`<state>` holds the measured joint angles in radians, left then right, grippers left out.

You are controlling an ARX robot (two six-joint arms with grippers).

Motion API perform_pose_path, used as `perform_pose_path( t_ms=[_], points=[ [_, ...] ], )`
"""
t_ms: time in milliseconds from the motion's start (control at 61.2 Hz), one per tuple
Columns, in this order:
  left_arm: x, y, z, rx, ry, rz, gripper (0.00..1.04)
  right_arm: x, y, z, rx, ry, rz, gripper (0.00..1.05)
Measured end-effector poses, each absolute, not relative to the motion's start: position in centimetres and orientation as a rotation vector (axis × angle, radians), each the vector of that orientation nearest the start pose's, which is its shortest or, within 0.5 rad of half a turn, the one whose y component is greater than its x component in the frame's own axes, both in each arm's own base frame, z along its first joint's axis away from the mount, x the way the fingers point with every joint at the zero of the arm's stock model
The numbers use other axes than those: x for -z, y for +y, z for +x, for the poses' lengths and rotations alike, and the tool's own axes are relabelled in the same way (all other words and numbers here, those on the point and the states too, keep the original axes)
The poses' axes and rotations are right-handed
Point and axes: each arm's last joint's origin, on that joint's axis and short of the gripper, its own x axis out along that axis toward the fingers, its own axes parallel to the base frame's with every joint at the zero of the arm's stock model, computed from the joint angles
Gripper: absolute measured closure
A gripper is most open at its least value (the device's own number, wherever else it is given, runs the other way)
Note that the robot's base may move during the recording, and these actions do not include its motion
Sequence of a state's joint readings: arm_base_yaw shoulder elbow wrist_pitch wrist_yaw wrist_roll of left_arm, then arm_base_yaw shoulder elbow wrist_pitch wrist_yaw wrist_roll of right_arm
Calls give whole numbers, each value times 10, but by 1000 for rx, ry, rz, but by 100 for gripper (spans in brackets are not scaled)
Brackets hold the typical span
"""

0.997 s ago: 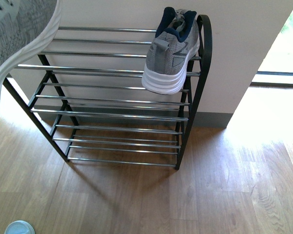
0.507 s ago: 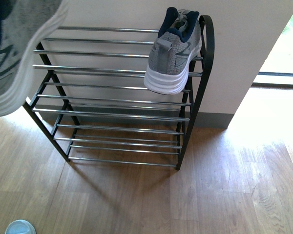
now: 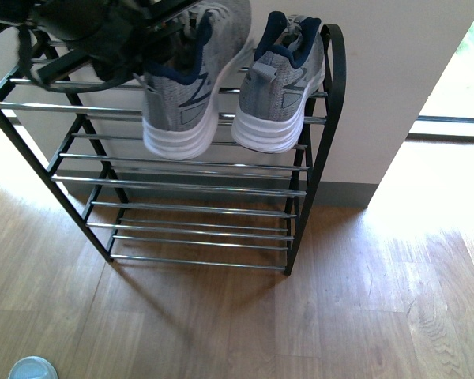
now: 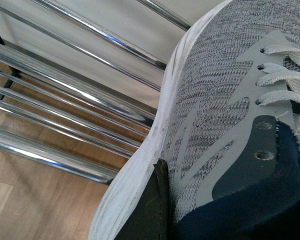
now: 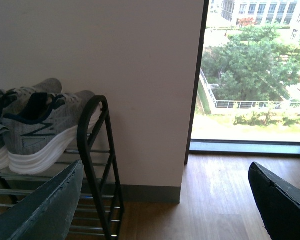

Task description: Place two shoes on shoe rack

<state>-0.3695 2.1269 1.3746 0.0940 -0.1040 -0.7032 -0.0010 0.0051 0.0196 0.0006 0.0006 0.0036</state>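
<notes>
Grey knit with a thick white sole and a navy collar, the sneaker [image 3: 191,87] sits over the top tier of the rack [image 3: 337,71], towards its middle. Its toe points at the wall [image 3: 403,71] and its heel hangs out past the front chrome bar. The left end effector [image 3: 170,39] has hold of it at the collar. In the left wrist view one dark finger [image 4: 149,210] lies against the side of the sole, with the knit upper and laces filling most of the view and chrome bars close alongside. Whether the sole bears on the bars or hangs just above them I cannot tell. The other sneaker [image 3: 280,87] rests on the same tier at the rack's right end, just beside the held one and turned the same way, its heel also overhanging the front bar. The three lower tiers carry nothing. The right end effector [image 5: 165,175] hangs off to the right of the rack, spread wide and holding nothing, with a window [image 5: 255,70] and trees beyond it. A pale blue object [image 3: 31,369], cut off by the frame edge, lies on the wooden floor [image 3: 340,316] well in front of the rack.
</notes>
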Motion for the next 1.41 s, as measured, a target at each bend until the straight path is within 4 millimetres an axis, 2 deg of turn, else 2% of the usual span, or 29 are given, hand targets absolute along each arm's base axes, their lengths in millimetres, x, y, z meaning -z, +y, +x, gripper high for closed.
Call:
perform_pose_path(
  t_ms=[131,213,245,343,441,474,556,736,965,1112,1242,1406],
  points=[
    [-143,-166,443,2,718,-530,103,-170,0,97,1,-15,4,9],
    [-143,-168,447,7,725,-531,103,-170,0,97,1,-15,4,9],
    [-143,-168,448,9,725,-532,100,-170,0,97,1,-15,4,9],
    [-144,-169,448,6,720,-529,84,-170,0,97,1,-15,4,9],
    [-153,-169,439,-31,680,-491,59,-170,0,97,1,-15,4,9],
    [-162,-168,432,-38,651,-472,50,-170,0,97,1,-15,4,9],
    [-179,-165,419,-59,596,-442,36,-170,0,97,1,-15,4,9],
    [-214,-151,385,-118,467,-406,8,-170,0,97,1,-15,4,9],
    [-232,-112,323,-287,345,-342,9,-170,0,97,1,-15,4,9],
    [-243,-85,263,-420,244,-265,9,-170,0,97,1,-15,4,9],
    [-241,-72,225,-470,229,-231,9,-170,0,97,1,-15,4,9],
    [-235,-56,194,-508,194,-270,9,-170,0,97,1,-15,4,9]
  ],
)
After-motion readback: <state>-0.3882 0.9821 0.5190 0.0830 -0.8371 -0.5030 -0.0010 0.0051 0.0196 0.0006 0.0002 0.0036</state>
